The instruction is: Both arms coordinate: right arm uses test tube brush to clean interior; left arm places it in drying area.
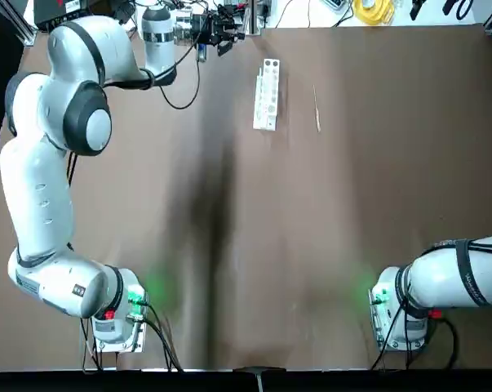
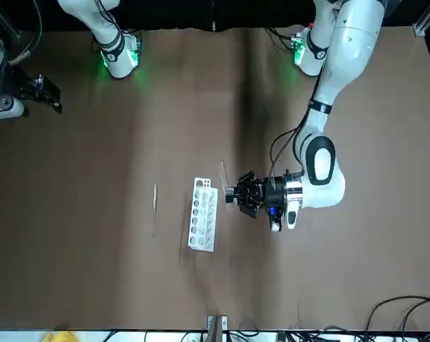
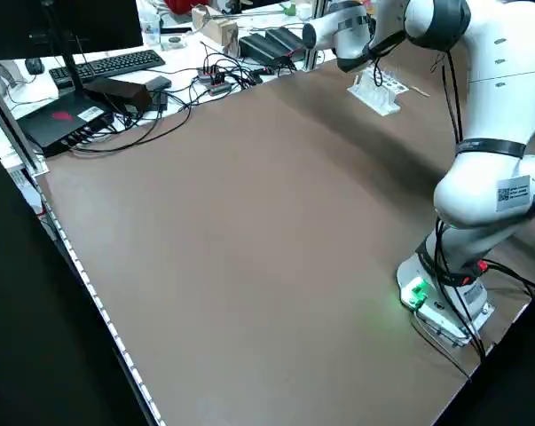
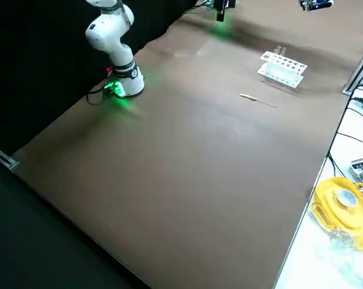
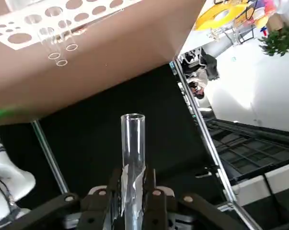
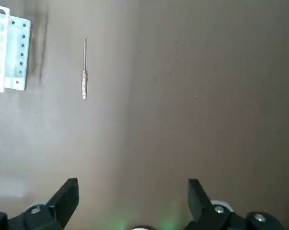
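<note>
My left gripper point(image 5: 133, 175) is shut on a clear glass test tube point(image 5: 132, 143), held above the table near its far edge point(image 1: 229, 28), just beside the drying area's end point(image 2: 232, 194). The drying area, a white rack point(image 1: 267, 94) point(image 2: 202, 214), holds a couple of glass tubes point(image 4: 280, 50) at one end. The test tube brush point(image 1: 316, 109) point(image 2: 154, 206) point(image 6: 84, 72) lies flat on the table to the rack's right. My right gripper point(image 6: 132, 196) hovers open and empty, well back from the brush, at the table's right side point(image 2: 50, 98).
Beyond the far edge lie a yellow object point(image 1: 374, 10), cables and a keyboard point(image 3: 116, 62). The two arm bases point(image 1: 115, 314) point(image 1: 401, 306) stand at the near edge. Brown tabletop point(image 1: 246, 245) stretches between them and the rack.
</note>
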